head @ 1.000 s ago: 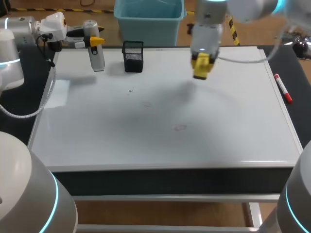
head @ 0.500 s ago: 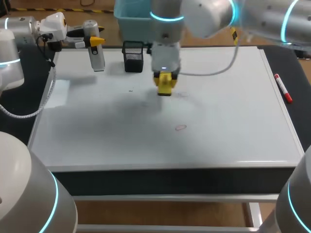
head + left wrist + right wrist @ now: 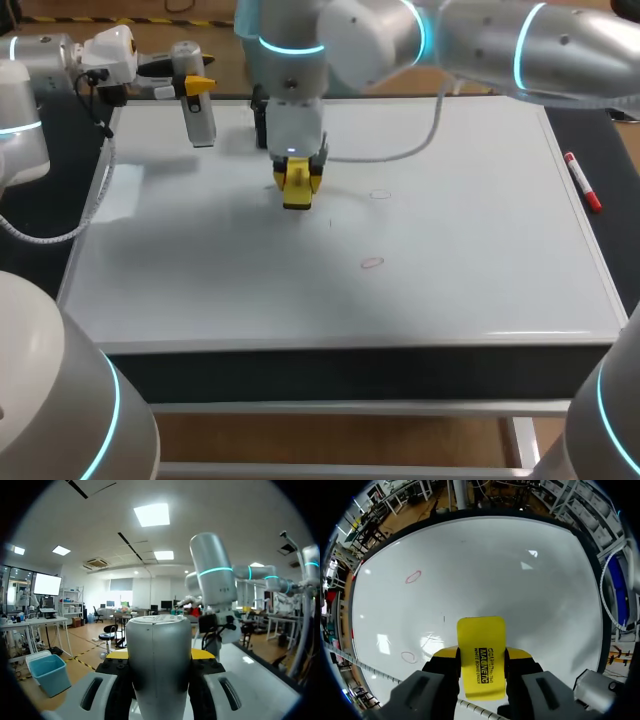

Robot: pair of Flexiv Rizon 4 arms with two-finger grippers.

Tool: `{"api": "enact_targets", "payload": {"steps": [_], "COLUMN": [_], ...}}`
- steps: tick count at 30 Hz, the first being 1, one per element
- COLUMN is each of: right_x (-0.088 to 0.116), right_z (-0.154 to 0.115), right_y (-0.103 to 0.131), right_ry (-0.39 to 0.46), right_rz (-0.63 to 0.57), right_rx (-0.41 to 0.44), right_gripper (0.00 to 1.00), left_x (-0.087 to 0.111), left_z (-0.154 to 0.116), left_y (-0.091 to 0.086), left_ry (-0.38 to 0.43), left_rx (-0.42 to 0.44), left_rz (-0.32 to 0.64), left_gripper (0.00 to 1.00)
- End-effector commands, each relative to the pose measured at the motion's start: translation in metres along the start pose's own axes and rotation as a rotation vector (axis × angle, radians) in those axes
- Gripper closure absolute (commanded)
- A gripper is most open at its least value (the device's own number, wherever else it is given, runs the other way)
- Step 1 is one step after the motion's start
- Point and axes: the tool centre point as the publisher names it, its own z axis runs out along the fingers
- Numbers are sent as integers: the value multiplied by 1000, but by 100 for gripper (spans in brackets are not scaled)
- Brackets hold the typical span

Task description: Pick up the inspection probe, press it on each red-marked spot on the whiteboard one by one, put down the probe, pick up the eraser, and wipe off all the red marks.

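Right end effector (image 3: pixel 297 188): clamped on eraser (image 3: pixel 481 655), low over whiteboard (image 3: pixel 470 250) to wipe red marks (image 3: pixel 372 263); left end effector (image 3: pixel 196 88): gripping probe (image 3: pixel 202 125), held aside.

Glossy whiteboard (image 3: pixel 470 230), smooth metallic probe (image 3: pixel 159 665), plastic eraser (image 3: pixel 481 655)

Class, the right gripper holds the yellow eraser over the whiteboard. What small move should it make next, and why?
Probably lower the eraser onto the whiteboard beneath it and wipe there. The right gripper is shut on the eraser, and two rings show unwiped on the whiteboard.
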Motion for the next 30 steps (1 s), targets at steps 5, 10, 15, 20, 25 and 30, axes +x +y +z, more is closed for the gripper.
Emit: {"api": "enact_targets", "payload": {"steps": [5, 10, 15, 20, 25, 30], "right_x": [-13, -14, -14, -11, -9, -8], "right_z": [12, 17, 22, 27, 31, 33], "right_y": [-6, -3, -1, 1, 3, 4], "right_ry": [75, 78, 76, 65, 55, 46], "right_rz": [26, 39, 50, 62, 60, 56], "right_rx": [-8, -3, -10, -22, -31, -36], "right_gripper": [100, 100, 100, 100, 100, 100], "left_x": [-2, -2, -2, -2, -2, -2], "left_z": [0, 0, 0, 0, 0, 0], "left_y": [-1, -1, -1, -1, -1, -1], "left_ry": [5, 5, 5, 5, 5, 5], "left_rx": [1, 1, 1, 1, 1, 1], "left_rz": [-1, -1, -1, -1, -1, -1], "left_gripper": [100, 100, 100, 100, 100, 100]}}
